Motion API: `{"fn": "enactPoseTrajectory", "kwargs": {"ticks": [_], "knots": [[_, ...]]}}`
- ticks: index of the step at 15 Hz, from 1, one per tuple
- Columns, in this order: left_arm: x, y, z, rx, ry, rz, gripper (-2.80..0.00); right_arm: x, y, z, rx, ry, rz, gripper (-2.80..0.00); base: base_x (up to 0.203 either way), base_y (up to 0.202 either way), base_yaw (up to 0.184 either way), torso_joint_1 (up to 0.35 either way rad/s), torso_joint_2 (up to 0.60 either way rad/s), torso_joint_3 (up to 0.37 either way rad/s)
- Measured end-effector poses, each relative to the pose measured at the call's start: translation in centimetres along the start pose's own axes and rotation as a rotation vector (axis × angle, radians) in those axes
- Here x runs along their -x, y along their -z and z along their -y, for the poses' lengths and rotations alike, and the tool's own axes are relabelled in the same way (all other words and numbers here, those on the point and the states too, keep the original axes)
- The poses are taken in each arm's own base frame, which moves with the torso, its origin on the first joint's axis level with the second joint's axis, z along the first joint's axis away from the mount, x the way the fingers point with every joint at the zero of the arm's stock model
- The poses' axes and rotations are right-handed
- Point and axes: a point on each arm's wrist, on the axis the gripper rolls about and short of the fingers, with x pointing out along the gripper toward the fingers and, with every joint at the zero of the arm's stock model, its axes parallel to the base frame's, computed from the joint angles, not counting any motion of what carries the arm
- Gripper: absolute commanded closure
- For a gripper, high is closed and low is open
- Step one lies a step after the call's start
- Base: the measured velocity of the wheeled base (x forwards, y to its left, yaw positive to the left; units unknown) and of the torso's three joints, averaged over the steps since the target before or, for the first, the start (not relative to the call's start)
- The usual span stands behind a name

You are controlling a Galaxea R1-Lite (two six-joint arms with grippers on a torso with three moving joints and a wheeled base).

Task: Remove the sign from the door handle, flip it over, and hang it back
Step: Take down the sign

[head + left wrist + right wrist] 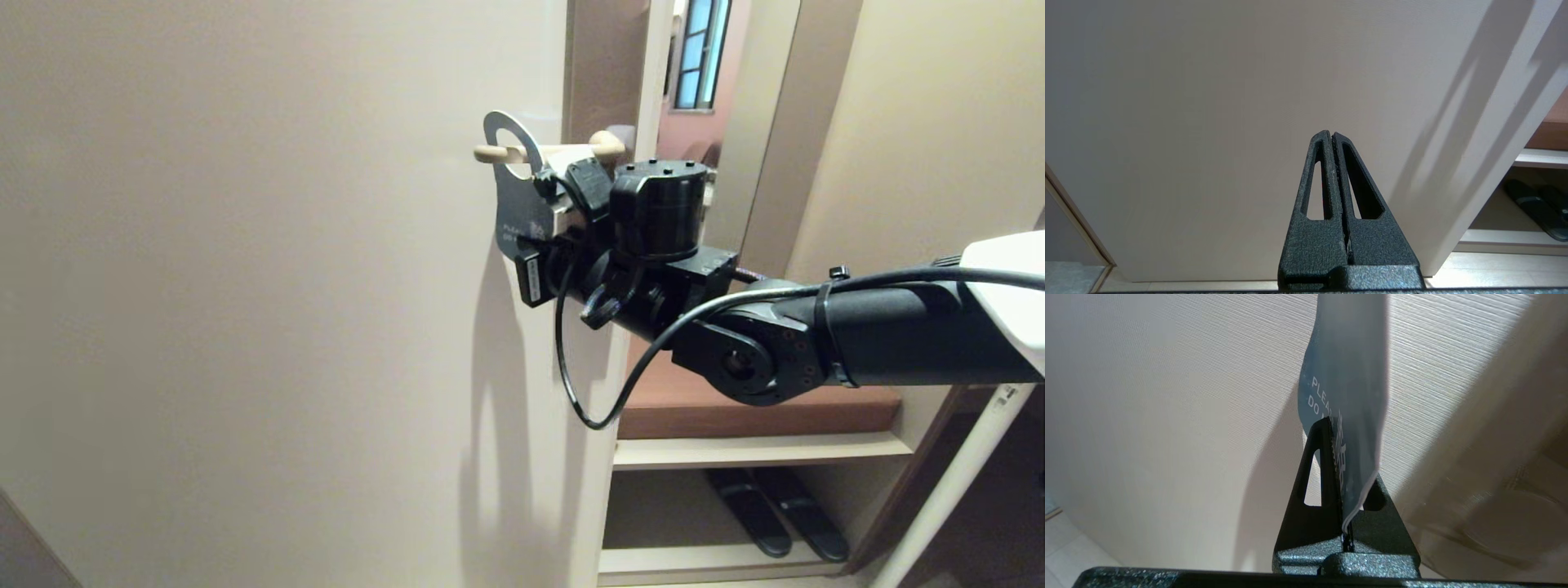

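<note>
The sign (513, 192) shows its blue-grey face, with its big hole up at the cream door handle (571, 150). The lever's free end pokes out past the ring's left rim. My right gripper (535, 237) reaches in from the right and is shut on the sign's lower part. In the right wrist view the sign (1347, 367) stands up between that gripper's (1338, 433) fingers, white "PLEASE DO" lettering facing one finger; the other finger is mostly hidden behind the card. My left gripper (1332, 135) is shut on nothing, low down, facing the bare door, out of the head view.
The beige door (245, 286) fills the left. Past its edge is a shelf unit with a brown shelf (759, 408) and dark slippers (775, 510) below. A black cable (571, 384) loops under my right wrist. A white pole (955, 482) slants at right.
</note>
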Motion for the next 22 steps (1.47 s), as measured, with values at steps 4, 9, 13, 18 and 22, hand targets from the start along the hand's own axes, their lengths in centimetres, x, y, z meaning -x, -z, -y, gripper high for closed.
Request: {"fn": "enactPoseTrajectory", "kwargs": {"ticks": [4,9,13,18,22], "knots": [[0.0,0.0,0.0,0.000,0.000,0.000,0.00,-0.8,-0.1,-0.7,-0.002,0.011,0.017,0.00,0.000,0.000,0.000,0.000,0.00,0.000],[0.0,0.0,0.0,-0.001,0.000,0.000,0.00,-1.1,0.1,-1.5,-0.004,-0.004,0.017,0.00,0.000,0.000,0.000,0.000,0.00,0.000],[0.0,0.0,0.0,0.000,0.000,0.001,0.00,-1.0,0.3,-2.1,-0.003,-0.018,0.010,0.00,0.000,0.000,0.000,0.000,0.00,0.000],[0.0,0.0,0.0,-0.001,0.000,0.000,0.00,-0.9,0.2,-2.6,-0.001,-0.029,0.011,0.00,0.000,0.000,0.000,0.000,0.00,0.000],[0.0,0.0,0.0,0.000,0.000,0.001,0.00,-0.9,0.0,-2.6,0.001,-0.043,0.018,0.00,0.000,0.000,0.000,0.000,0.00,0.000]]}}
